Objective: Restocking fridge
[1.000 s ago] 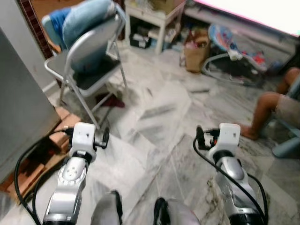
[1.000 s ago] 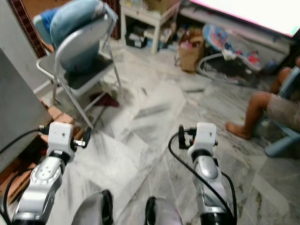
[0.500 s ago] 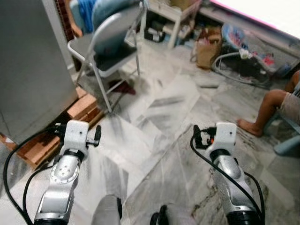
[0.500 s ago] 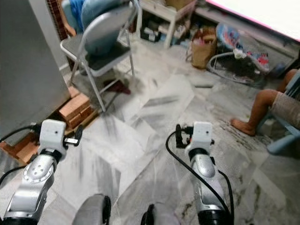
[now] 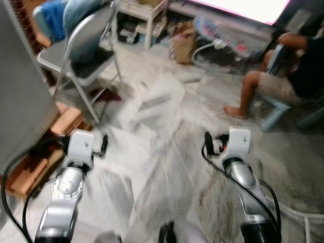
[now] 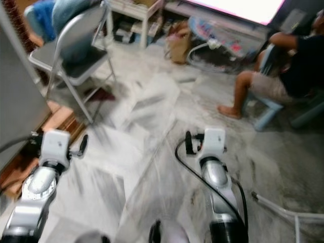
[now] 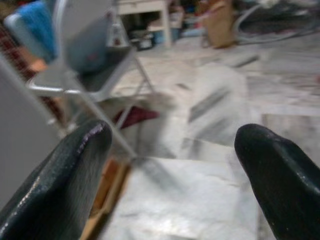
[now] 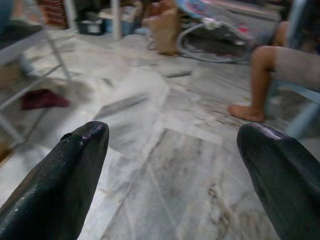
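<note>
While both arms are held out low over the marble floor, neither is carrying anything. Left gripper has its fingers spread wide w/ nothing between them, just floor and a chair leg past the tips. Right gripper is the same deal: fingers wide apart, bare tile between.

Fridge is the grey slab at about 9 o'clock in the head view, running off the edge. It sits just beside the left arm, not touching it, and well off to the side of the left fingers, which aim at the floor rather than at the fridge. It's raised on what looks like bricks and wood at its base, though that part is blurry.

Folding chair at roughly 11 o'clock, near the fridge corner, w/ a blue cushion on the backrest. Something dark red lies on the floor under it; can't tell what.

Paper bag at 12 o'clock beside a white shelf unit. Person seated at about 2 o'clock on a light blue stool, bare foot on the floor, well apart from the right arm.

Whole frame is a bit smeared.
</note>
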`<state>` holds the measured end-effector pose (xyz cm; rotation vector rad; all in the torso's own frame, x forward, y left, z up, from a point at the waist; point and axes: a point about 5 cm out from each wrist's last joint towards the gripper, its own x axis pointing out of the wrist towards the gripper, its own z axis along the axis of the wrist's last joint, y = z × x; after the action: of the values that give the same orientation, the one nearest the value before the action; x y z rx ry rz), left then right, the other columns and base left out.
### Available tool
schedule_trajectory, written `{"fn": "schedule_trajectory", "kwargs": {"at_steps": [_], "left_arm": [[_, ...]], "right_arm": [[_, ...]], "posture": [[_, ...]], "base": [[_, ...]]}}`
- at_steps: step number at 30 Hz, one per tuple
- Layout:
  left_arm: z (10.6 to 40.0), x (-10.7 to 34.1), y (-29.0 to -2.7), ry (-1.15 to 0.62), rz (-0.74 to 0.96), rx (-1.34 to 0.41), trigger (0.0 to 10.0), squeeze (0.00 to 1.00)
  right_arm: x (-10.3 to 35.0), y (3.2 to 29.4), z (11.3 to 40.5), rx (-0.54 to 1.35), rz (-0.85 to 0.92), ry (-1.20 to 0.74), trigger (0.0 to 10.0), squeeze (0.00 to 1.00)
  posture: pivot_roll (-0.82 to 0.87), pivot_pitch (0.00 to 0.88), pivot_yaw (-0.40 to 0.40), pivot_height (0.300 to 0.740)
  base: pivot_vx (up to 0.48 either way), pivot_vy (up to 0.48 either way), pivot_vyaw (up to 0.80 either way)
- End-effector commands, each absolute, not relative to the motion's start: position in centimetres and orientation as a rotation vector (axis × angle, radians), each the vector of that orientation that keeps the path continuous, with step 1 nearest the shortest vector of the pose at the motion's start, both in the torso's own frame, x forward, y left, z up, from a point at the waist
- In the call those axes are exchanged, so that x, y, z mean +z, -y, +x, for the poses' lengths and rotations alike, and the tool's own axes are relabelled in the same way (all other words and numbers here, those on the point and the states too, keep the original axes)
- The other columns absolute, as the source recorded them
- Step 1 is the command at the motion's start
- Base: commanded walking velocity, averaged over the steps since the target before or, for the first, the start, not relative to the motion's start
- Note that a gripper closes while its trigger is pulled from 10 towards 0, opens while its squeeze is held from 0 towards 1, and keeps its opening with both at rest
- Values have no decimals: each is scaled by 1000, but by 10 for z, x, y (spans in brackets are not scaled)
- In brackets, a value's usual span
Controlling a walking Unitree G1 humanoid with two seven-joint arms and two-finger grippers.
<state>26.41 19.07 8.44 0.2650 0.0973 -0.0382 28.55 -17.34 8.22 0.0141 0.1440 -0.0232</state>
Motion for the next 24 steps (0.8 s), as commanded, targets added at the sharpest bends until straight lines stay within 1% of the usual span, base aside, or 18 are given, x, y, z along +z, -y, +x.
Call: {"fn": "schedule_trajectory", "kwargs": {"at_steps": [1, 5, 11, 13, 16, 18, 19, 20, 23, 24], "left_arm": [[262, 83, -190, -94, 265, -49, 10000, 0], [263, 84, -190, -82, 258, -43, 10000, 0], [262, 82, -196, -71, 260, 18, 10000, 0], [256, 77, -201, -94, 271, 58, 10000, 0], [247, 72, -201, -104, 281, 65, 10000, 0], [244, 72, -201, -91, 282, 67, 10000, 0], [244, 72, -199, -87, 316, 54, 10000, 0], [244, 71, -198, -88, 325, 50, 10000, 0], [252, 70, -194, -86, 317, 19, 10000, 0], [252, 70, -194, -86, 317, 19, 10000, 0]], "right_arm": [[83, 176, 285, -32, 13, -140, 10000, 0], [85, 175, 287, -28, 11, -132, 10000, 0], [84, 174, 287, -15, 20, -132, 10000, 0], [81, 176, 282, -8, 26, -138, 10000, 0], [77, 184, 274, -24, 21, -154, 10000, 0], [76, 189, 270, -38, 20, -148, 10000, 0], [75, 192, 267, -43, 20, -143, 10000, 0], [74, 192, 267, -42, 21, -142, 10000, 0], [71, 198, 264, -94, 17, -138, 10000, 0], [71, 198, 264, -94, 17, -138, 10000, 0]], "posture": [[72, 157, -68, 740], [63, 163, -72, 740], [73, 163, -88, 740], [77, 157, -100, 740], [79, 150, -102, 740], [77, 144, -97, 740], [72, 132, -78, 740], [72, 132, -78, 740], [54, 101, -26, 740], [54, 101, -26, 740]], "base": [[0, 480, -800], [0, 480, -638], [0, 480, 0], [0, 480, 0], [0, 480, 0], [0, 141, 0], [0, 0, 0], [0, 0, 0], [0, 0, 0], [0, 0, 0]]}}
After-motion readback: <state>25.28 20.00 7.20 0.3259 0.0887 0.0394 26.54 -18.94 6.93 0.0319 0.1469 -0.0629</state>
